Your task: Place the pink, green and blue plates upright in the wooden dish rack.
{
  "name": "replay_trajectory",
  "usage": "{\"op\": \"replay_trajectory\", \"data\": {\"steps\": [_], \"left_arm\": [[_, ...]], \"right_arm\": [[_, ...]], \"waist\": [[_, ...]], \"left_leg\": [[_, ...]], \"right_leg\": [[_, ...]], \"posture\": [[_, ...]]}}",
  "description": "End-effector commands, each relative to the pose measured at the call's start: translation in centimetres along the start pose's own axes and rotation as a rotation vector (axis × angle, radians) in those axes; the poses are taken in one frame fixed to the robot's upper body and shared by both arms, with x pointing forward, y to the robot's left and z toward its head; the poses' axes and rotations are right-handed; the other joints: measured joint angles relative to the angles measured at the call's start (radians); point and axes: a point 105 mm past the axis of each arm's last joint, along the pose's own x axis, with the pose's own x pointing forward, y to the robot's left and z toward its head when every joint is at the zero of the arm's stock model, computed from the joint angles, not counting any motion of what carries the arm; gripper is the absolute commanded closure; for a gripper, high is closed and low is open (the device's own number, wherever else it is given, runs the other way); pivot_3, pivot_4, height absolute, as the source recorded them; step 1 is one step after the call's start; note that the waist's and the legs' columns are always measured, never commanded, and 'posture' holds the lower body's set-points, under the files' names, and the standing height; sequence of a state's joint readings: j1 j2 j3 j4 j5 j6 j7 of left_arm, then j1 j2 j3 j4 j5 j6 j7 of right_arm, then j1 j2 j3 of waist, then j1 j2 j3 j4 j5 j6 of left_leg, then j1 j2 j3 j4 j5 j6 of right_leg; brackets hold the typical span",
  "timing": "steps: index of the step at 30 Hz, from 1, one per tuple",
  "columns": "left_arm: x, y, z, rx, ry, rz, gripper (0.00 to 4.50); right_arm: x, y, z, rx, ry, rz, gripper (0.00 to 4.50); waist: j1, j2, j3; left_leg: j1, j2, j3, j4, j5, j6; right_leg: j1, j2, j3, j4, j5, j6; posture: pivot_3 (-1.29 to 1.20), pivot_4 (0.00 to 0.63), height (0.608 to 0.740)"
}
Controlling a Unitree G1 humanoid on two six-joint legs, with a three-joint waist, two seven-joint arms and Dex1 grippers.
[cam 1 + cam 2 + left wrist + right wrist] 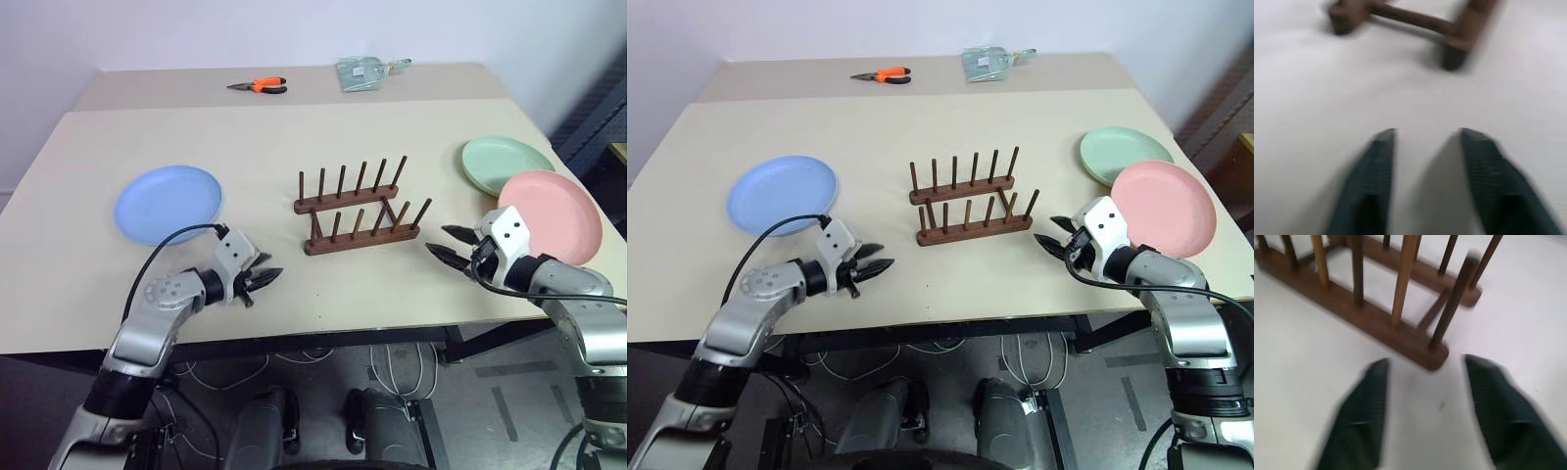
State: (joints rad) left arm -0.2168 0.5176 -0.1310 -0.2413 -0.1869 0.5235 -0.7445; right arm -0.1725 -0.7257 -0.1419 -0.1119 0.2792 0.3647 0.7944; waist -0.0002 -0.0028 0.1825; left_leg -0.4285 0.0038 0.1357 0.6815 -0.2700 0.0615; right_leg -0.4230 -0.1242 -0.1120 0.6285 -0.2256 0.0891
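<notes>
Wooden dish rack [359,208] between tools

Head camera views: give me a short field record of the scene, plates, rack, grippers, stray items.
rack: small dark brown wooden dish rack, mid-table, no plates in it
blue plate: round light blue plate, flat, to the rack's left
green plate: round pale green plate, flat, right of rack
pink plate: round pink plate, flat, overlapping the green plate's near edge
left gripper: open, empty, near the table's front edge
right gripper: open, empty, by the rack's right end
stray items: orange-handled pliers, clear packet, both at the far edge
</notes>
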Motion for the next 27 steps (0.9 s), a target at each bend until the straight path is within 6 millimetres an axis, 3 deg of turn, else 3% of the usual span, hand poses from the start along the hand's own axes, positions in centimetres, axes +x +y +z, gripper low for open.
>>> {"op": "replay_trajectory", "data": {"steps": [1, 4, 7, 9, 14, 17, 20, 21, 24, 27], "left_arm": [[2.1, -1.9, 1.8, 0.05, -0.018, -0.022, 3.71], [4.5, -2.3, 2.4, 0.025, -0.023, 0.022, 3.71], [6.2, -1.4, 1.9, 0.009, 0.013, 0.111, 3.71], [7.1, 0.2, 1.7, 0.015, 0.036, 0.215, 3.71], [7.7, 3.4, 2.3, 0.004, 0.005, 0.365, 3.71], [7.8, 3.7, 2.1, 0.01, 0.0, 0.359, 3.71], [7.1, 3.8, 2.1, 0.019, -0.018, 0.355, 3.71], [6.8, 4.0, 2.0, 0.021, -0.019, 0.37, 3.71], [5.2, 4.6, 1.7, 0.013, -0.02, 0.416, 3.71], [4.1, 4.1, 2.2, 0.032, -0.047, 0.4, 3.71]], "right_arm": [[1.1, 0.8, -0.6, -0.037, 0.051, 0.031, 4.27], [3.1, 1.2, -1.5, -0.05, 0.091, 0.024, 4.27], [4.6, 0.9, -1.8, -0.06, 0.125, 0.013, 4.27], [5.9, -0.1, -1.6, -0.07, 0.124, -0.043, 4.27], [8.7, -2.1, -0.7, -0.096, 0.091, -0.152, 4.27], [9.3, -2.8, -0.2, -0.119, 0.078, -0.178, 4.27], [8.3, -3.3, 0.9, -0.153, 0.041, -0.161, 4.27], [7.4, -3.7, 1.4, -0.156, 0.023, -0.163, 4.04], [3.6, -5.7, 2.9, -0.182, -0.019, -0.239, 2.97], [-0.4, -8.2, 2.3, -0.274, 0.08, -0.367, 1.5]], "waist": [[0.007, 0.0, 0.0], [0.011, 0.0, 0.0], [0.009, 0.0, 0.0], [0.007, 0.0, -0.001], [0.001, 0.0, -0.001], [-0.009, 0.0, -0.001], [-0.012, 0.0, -0.001], [-0.013, 0.0, -0.001], [-0.011, 0.001, -0.001], [-0.012, 0.001, -0.001]], "left_leg": [[0.0, 0.0, 0.0, 0.0, -0.001, -0.001], [0.0, -0.001, 0.0, 0.001, 0.0, 0.001], [-0.001, 0.0, 0.001, 0.001, 0.0, 0.001], [0.0, 0.0, 0.001, 0.001, 0.001, 0.001], [0.001, 0.0, 0.001, 0.002, 0.001, 0.001], [0.001, 0.001, 0.001, 0.002, 0.001, 0.0], [0.001, 0.001, 0.001, 0.001, 0.001, 0.0], [0.001, 0.001, 0.001, 0.001, 0.001, 0.0], [0.001, 0.001, 0.001, 0.001, 0.001, 0.0], [0.001, 0.001, 0.001, 0.001, 0.001, 0.0]], "right_leg": [[0.0, 0.0, 0.0, 0.0, 0.0, 0.0], [0.0, 0.0, 0.0, 0.0, 0.0, 0.0], [-0.001, 0.001, 0.0, 0.001, 0.0, 0.0], [0.0, 0.003, 0.0, 0.001, 0.0, 0.0], [0.001, 0.004, 0.0, 0.001, 0.0, 0.0], [0.001, 0.004, 0.0, 0.002, 0.0, 0.0], [0.001, 0.004, 0.0, 0.001, 0.0, 0.0], [0.001, 0.004, 0.0, 0.001, 0.0, 0.0], [0.001, 0.004, 0.0, 0.001, 0.0, 0.0], [0.0, 0.002, 0.0, 0.001, 0.0, 0.0]], "posture": [[0.0, 0.15, 0.74], [0.0, 0.15, 0.74], [0.0, 0.15, 0.74], [0.0, 0.15, 0.74], [0.0, 0.15, 0.74], [0.0, 0.15, 0.74], [0.0, 0.15, 0.74], [0.0, 0.15, 0.74], [0.0, 0.15, 0.74], [0.0, 0.15, 0.74]]}}
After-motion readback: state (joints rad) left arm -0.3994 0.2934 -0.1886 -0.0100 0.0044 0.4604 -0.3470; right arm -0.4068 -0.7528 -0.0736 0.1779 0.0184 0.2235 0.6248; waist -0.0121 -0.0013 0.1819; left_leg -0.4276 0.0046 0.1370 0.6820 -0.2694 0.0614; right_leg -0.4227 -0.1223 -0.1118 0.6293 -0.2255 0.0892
